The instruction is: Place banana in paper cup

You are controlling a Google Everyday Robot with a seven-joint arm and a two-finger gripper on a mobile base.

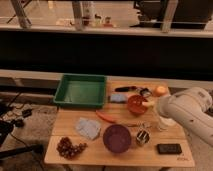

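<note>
The banana (148,103) shows as a pale yellow end sticking out beside the right rim of the orange bowl (135,104). My gripper (154,105) sits at the left tip of the white arm (186,109) and appears shut on the banana; the arm hides most of the fingers. The paper cup (162,123) stands just below and right of the gripper, partly covered by the arm.
On the wooden table (95,156): a green tray (80,91) back left, a purple bowl (117,138), a metal cup (142,137), a black phone (169,148), an orange-red carrot piece (106,117), a grey cloth (88,128), grapes (69,147), an orange fruit (160,90).
</note>
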